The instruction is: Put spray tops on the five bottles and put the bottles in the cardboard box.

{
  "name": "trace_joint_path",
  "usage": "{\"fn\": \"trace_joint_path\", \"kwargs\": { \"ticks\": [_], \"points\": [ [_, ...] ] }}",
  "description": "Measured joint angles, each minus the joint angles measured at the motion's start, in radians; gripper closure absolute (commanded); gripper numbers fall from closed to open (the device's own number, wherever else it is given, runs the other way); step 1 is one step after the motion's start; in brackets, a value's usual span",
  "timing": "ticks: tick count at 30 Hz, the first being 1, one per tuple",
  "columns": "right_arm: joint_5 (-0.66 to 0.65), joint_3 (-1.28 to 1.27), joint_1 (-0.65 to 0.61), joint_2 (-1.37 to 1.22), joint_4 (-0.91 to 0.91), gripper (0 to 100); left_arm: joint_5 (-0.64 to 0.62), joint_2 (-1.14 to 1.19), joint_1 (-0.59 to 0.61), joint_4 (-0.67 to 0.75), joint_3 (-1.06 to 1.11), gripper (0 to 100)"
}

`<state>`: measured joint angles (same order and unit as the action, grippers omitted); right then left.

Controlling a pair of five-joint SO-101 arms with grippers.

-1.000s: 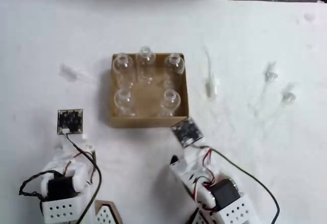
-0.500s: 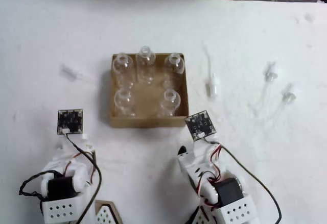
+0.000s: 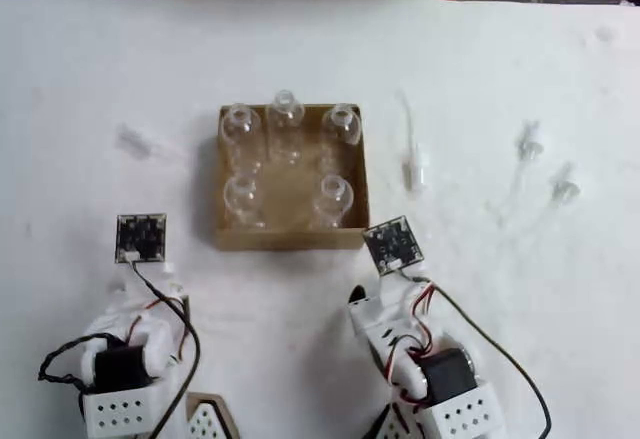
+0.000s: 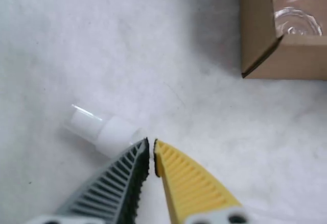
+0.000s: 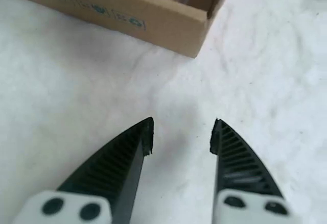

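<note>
Left gripper (image 4: 151, 150) is pinched nearly closed on nothing, with a white plastic spray top (image 4: 102, 129) just beside its ribbed tip. Right gripper (image 5: 181, 134) gapes wide, empty. Beyond them, the square cardboard box (image 3: 290, 238) holds five clear round bottles (image 3: 285, 124), and four spray tops (image 3: 413, 164) lie on the fuzzy white cloth (image 3: 300, 49).

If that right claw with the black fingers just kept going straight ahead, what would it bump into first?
Most likely the brown cardboard box. The right gripper, open, points toward the box's near corner across bare white table. Depth is unclear, so if it tilts downward it may touch the table first.
</note>
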<state>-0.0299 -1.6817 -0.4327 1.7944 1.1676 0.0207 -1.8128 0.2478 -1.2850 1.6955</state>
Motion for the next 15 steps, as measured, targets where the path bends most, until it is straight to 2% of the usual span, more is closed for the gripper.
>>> {"fn": "trace_joint_path", "kwargs": {
  "ticks": [15],
  "points": [
    [0.0,0.0,0.0,0.0,-0.003,83.6,0.0,0.0,0.0,0.0,-0.043,97]
  ]
}}
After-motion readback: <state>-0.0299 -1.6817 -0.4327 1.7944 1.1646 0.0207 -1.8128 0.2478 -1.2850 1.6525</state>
